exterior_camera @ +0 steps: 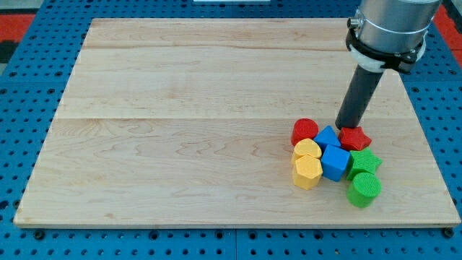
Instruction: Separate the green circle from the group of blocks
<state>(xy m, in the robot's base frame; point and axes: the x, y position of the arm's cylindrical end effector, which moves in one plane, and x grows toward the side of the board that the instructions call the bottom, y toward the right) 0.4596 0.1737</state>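
The green circle [363,188] lies at the lower right of a tight cluster of blocks near the board's bottom right, touching a green star [365,162] just above it. The cluster also holds a red cylinder [304,131], a red star [354,138], a blue triangle-like block [327,136], a blue cube [335,162], a yellow heart [307,149] and a yellow hexagon [307,171]. My tip [346,128] sits at the cluster's top edge, between the blue triangle-like block and the red star, well above the green circle.
The wooden board [180,130] lies on a blue pegboard table. The board's right edge [433,166] and bottom edge are close to the cluster. The arm's grey collar [386,32] hangs over the top right corner.
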